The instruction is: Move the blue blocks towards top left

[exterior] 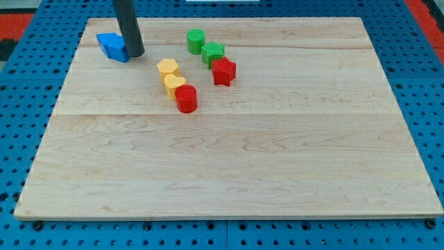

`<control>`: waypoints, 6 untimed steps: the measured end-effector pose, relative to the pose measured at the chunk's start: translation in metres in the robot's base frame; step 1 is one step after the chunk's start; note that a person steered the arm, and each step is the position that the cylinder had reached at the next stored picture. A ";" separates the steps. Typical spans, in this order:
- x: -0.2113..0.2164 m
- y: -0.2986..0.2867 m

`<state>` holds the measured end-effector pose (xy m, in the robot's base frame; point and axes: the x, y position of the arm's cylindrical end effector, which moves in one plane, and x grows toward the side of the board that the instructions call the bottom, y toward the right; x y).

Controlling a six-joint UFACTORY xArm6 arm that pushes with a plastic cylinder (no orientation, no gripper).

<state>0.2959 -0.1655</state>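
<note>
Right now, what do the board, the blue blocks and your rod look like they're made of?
The board looks like pale wood, matte, with visible grain and plank seams. The blue blocks look like moulded plastic, flat even colour, though foam isn't ruled out. My rod is dark and smooth, perhaps metal or plastic; my tip sits against the blue blocks' right side.

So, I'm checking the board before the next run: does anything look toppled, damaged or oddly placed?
Nothing stands out. The blue blocks sit at the board's top left with my tip against their right side; the yellow, red and green blocks sit intact near the top middle.
</note>
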 end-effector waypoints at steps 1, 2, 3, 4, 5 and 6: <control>0.004 0.002; 0.004 0.016; 0.015 0.022; 0.022 -0.037; 0.016 -0.094; 0.006 -0.110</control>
